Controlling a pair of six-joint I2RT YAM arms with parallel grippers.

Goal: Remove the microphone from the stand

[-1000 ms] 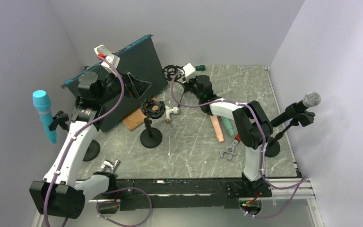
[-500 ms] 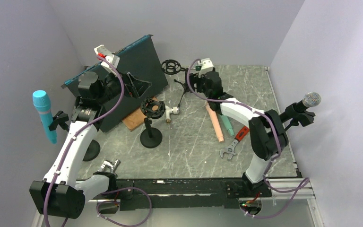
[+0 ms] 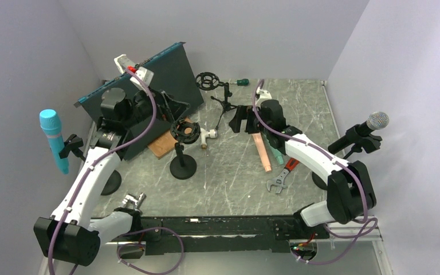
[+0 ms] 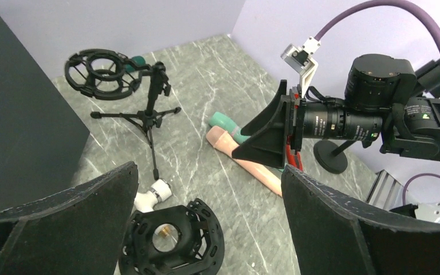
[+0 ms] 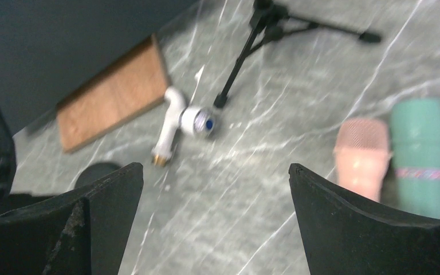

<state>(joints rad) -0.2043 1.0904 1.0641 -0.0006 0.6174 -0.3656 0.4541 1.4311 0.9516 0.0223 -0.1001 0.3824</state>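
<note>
Two microphones sit in stands. A blue microphone (image 3: pixel 53 140) is clipped upright at the far left, and a black one with a silver head (image 3: pixel 372 123) is on the right stand. My left gripper (image 3: pixel 171 106) (image 4: pixel 209 169) hangs open over an empty black shock mount (image 3: pixel 184 130) (image 4: pixel 172 240) on its round-based stand. My right gripper (image 3: pixel 238 119) (image 5: pixel 215 167) is open above bare table, facing the left one. Neither gripper holds or touches a microphone. A pink microphone (image 3: pixel 260 152) (image 5: pixel 362 157) and a teal microphone (image 3: pixel 275 152) (image 5: pixel 421 154) lie side by side on the table.
A small tripod stand with an empty shock mount (image 3: pixel 209 81) (image 4: pixel 100 71) stands at the back. A dark panel (image 3: pixel 149 86) leans at back left, a wooden board (image 3: pixel 163 143) before it. A white fitting (image 3: pixel 207 136) (image 5: pixel 177 123), a red-handled wrench (image 3: pixel 281 177) and a green screwdriver (image 3: pixel 242 82) lie about.
My right gripper opened, let go of the tripod stand at the back and drew away toward the right and nearer. The left arm shifted slightly.
</note>
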